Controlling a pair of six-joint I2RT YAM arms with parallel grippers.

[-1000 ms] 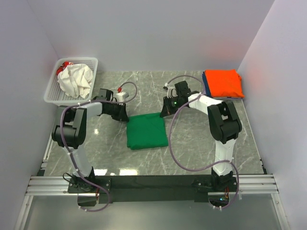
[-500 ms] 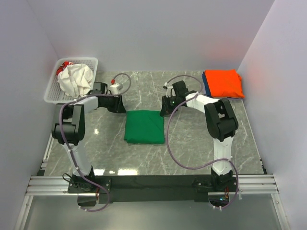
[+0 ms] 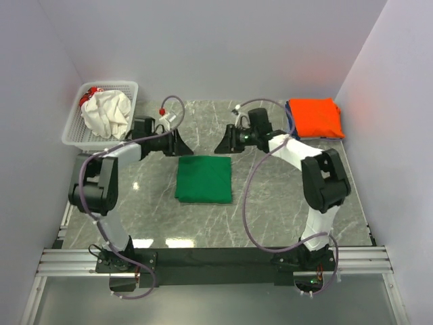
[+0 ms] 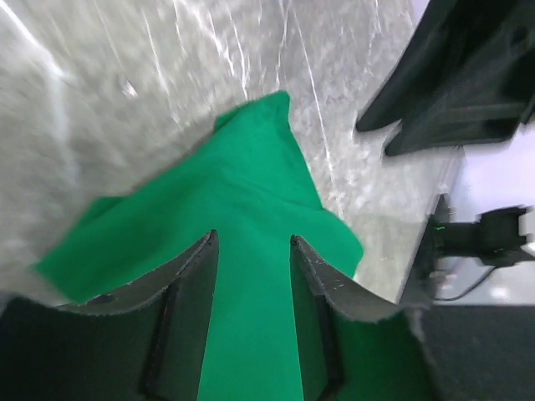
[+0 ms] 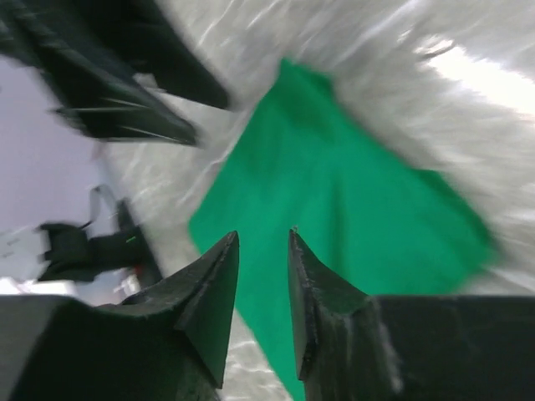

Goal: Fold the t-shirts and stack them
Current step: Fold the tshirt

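The marble table (image 3: 270, 196) has the dark green t-shirt (image 3: 203, 179) lying folded square at its middle. Just past the shirt's far edge hang the left gripper (image 3: 183, 145) and right gripper (image 3: 223, 143), both with fingers spread, empty and off the cloth.

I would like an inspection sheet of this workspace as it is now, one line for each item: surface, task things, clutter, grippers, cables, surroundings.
Surface: grey marble-pattern tabletop, glossy, no spill seen.
Job's things: dark green t-shirt folded square at centre; bright orange folded t-shirt on a blue t-shirt, far right; cream-white t-shirt crumpled in the white plastic lattice basket.
Clutter: small red item in the basket, not identifiable.
Grippers: left gripper and right gripper open, empty, above the green shirt's far edge.
Cables: light purple cable loops off both arms, one beside the green shirt.
Surroundings: plain white walls; nothing else seen.
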